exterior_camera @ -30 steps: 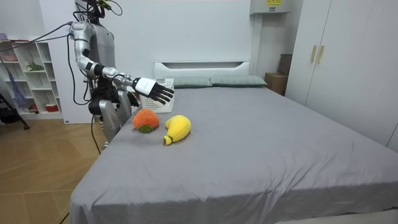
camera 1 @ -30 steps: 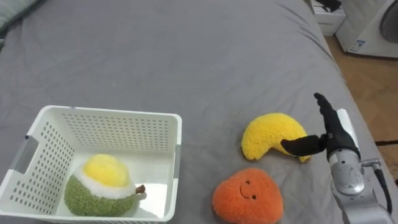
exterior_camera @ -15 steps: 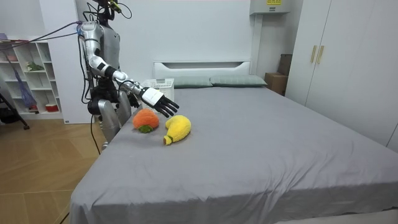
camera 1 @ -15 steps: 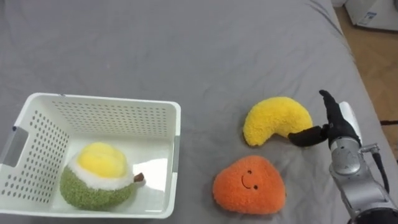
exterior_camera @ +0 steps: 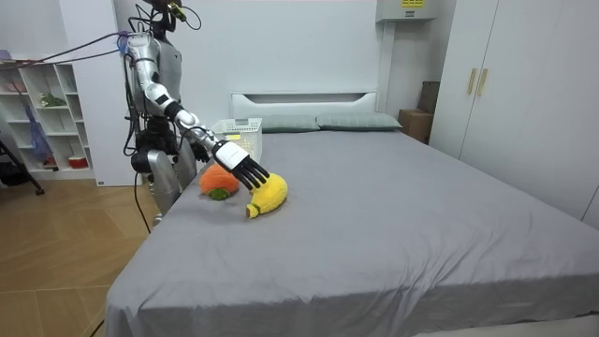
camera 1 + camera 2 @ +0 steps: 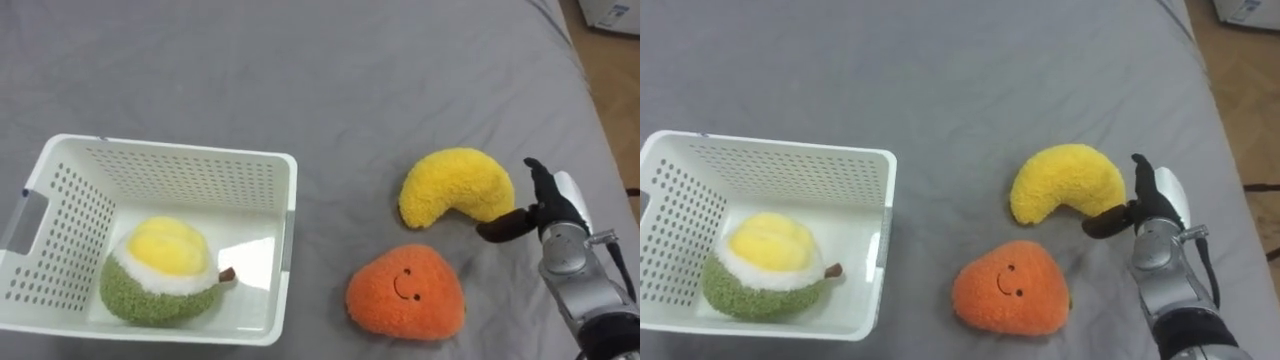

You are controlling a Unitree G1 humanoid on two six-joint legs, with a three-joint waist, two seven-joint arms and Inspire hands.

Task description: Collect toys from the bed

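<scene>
A yellow banana plush (image 6: 455,185) lies on the grey bed, and an orange plush with a smiling face (image 6: 406,292) lies just in front of it. My right hand (image 6: 545,212) is open at the banana's right end, fingers straight and thumb spread toward the toy. I cannot tell if the thumb touches it. To the left stands a white perforated basket (image 6: 60,165) holding a green-and-yellow plush (image 6: 160,275). The room view has me standing at the bed's corner, arm reaching down so the right hand (image 5: 245,168) is over the banana plush (image 5: 269,194).
The bed's right edge (image 6: 585,75) runs close to my right arm, with wooden floor beyond. Open grey sheet stretches behind the toys. In the room view, pillows (image 5: 356,122) lie at the headboard and a shelf unit (image 5: 47,112) stands behind me.
My right hand has come down at the banana's right end. The eye view has shifted, showing less of the floor at the upper right.
</scene>
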